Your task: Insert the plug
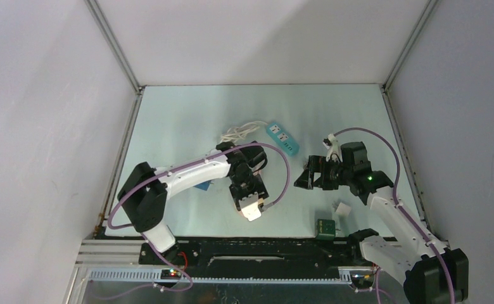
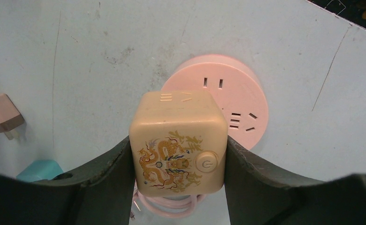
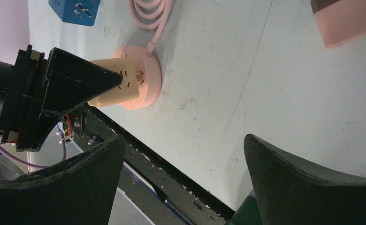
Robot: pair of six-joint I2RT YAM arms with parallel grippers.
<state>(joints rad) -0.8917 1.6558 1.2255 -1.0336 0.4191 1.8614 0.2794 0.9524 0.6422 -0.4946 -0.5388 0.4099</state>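
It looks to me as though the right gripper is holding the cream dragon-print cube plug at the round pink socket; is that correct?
Not quite: the left gripper holds the cream dragon-print cube plug at the round pink socket, as the left wrist view shows. The right gripper is open and holds nothing.

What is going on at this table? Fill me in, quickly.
The left gripper is clamped on a cream cube-shaped plug with a gold dragon print. It holds the plug over the near part of a round pink plastic socket hub lying on the table. Some of the hub's slots show beyond the cube. Whether the prongs are in cannot be told. The right gripper hangs open and empty off to the side.
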